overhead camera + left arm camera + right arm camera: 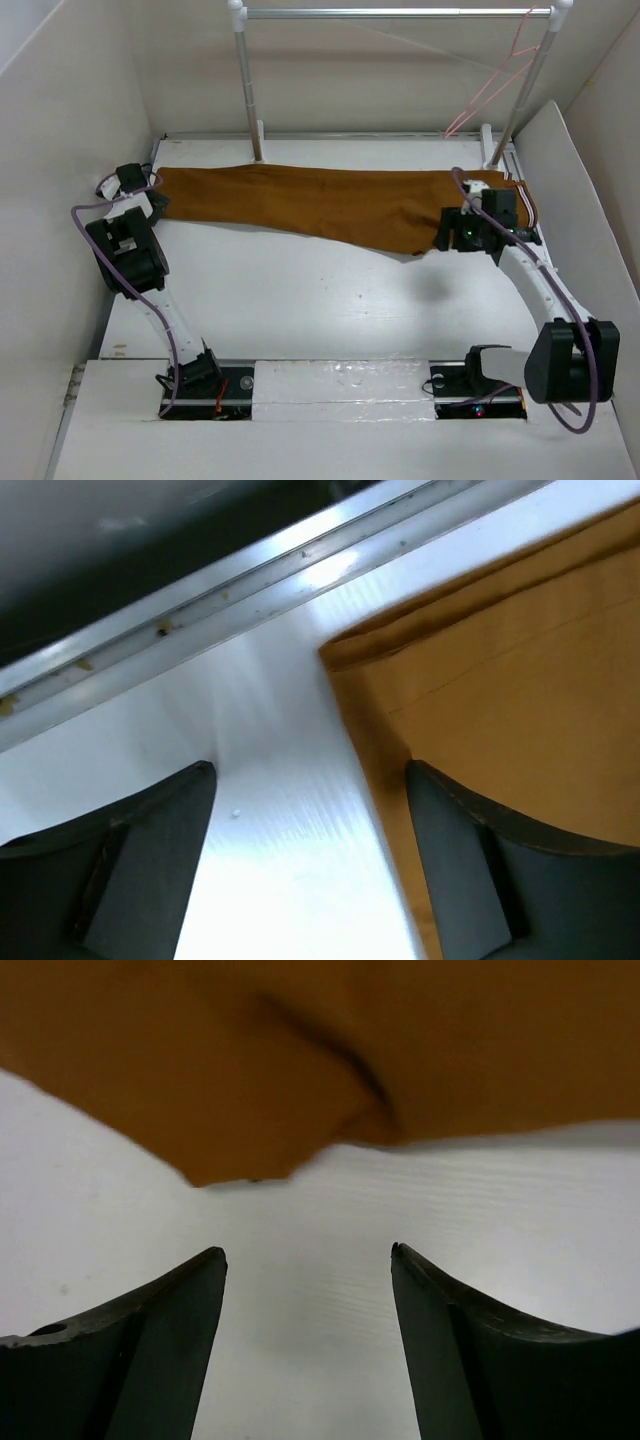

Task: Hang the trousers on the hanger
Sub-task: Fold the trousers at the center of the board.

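- Spanning the far side of the table (330, 300), the trousers (320, 200) lie flat and long. Lifting one end alone would probably drag them, so both ends should rise together.
- A silver rail (390, 13) stands just behind the trousers. The pink hanger (482, 95) hangs from it above their right end, clear of the cloth.
- The left claw (310, 770) is released and straddles the trousers' left hem. It should lower, then pinch.
- The right claw (308, 1252) is also released, over bare table just short of the trousers' near edge. It should advance before closing.
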Robot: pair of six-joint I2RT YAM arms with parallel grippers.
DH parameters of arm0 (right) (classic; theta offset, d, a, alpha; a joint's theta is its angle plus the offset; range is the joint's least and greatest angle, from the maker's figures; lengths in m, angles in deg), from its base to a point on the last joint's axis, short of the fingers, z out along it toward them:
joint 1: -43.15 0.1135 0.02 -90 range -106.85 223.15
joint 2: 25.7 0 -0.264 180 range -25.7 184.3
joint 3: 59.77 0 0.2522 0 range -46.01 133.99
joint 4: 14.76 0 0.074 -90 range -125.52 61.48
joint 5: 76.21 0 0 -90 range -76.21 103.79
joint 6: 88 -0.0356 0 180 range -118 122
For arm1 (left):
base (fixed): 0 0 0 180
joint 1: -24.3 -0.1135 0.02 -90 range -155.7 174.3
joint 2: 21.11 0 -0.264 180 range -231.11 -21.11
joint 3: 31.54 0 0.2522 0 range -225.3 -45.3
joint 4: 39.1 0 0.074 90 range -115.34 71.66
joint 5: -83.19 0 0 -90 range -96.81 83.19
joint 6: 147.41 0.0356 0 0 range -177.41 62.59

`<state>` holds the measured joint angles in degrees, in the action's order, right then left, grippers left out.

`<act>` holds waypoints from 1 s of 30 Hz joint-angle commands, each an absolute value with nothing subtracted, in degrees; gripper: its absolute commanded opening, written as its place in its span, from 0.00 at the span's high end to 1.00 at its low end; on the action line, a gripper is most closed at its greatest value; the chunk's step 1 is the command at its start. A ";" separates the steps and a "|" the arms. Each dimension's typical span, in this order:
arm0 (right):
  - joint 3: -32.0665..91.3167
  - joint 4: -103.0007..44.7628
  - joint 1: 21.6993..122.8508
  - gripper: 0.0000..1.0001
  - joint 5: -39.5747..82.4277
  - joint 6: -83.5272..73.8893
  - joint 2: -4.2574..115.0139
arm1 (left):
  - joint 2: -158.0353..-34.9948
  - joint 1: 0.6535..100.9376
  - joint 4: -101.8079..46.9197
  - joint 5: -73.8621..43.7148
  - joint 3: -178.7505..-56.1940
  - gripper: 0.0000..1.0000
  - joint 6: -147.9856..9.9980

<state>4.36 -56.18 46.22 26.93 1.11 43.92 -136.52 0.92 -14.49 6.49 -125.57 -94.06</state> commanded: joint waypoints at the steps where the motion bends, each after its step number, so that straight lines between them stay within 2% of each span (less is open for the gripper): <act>1: 0.76 -53.15 37.11 0.27 31.61 -1.07 45.31 | -132.38 0.48 -16.20 4.53 -122.12 0.25 -94.06; 5: -2.41 -43.75 25.77 0.23 37.33 -7.91 49.96 | -133.17 0.48 -16.38 2.59 -120.01 0.24 -94.24; 6: -2.68 -39.90 22.44 0.23 38.30 -8.98 51.10 | -133.34 0.48 -17.25 2.16 -119.49 0.21 -94.15; 10: -0.58 -35.04 18.38 0.22 36.82 -11.10 58.83 | -136.15 0.48 -17.17 -0.83 -121.41 0.19 -94.24; 13: 1.10 -31.70 17.75 0.24 35.76 -13.29 65.51 | -138.26 1.09 -16.82 -2.15 -123.52 0.27 -95.29; 16: 2.59 -29.06 17.75 0.33 36.54 -16.10 71.58 | -139.84 2.32 -16.81 -2.07 -125.81 0.37 -96.17; 17: 2.51 -26.01 17.75 0.47 36.98 -17.07 72.64 | -140.20 2.32 -16.81 -2.33 -126.51 0.38 -96.17; 19: 1.81 -25.10 17.23 0.77 36.64 -17.95 73.09 | -141.08 2.85 -16.73 -2.24 -128.44 0.54 -96.44; 20: 1.46 -25.27 17.22 0.97 36.20 -17.69 72.30 | -141.34 2.85 -17.16 -2.85 -128.80 0.65 -96.35; 21: 1.28 -26.40 16.52 1.00 35.41 -17.26 70.29 | -141.69 2.85 -16.91 -3.03 -130.02 0.88 -96.09; 22: 1.10 -28.07 16.52 1.00 34.62 -16.56 68.88 | -141.96 2.85 -16.38 -2.86 -130.73 0.99 -95.91; 26: -0.74 -35.72 14.15 1.00 29.26 -11.29 60.27 | -141.61 2.32 -13.13 3.09 -133.02 1.00 -93.81; 30: -2.50 -37.13 10.54 1.00 30.74 -8.82 54.81 | -137.75 0.31 -14.00 7.77 -127.59 1.00 -92.57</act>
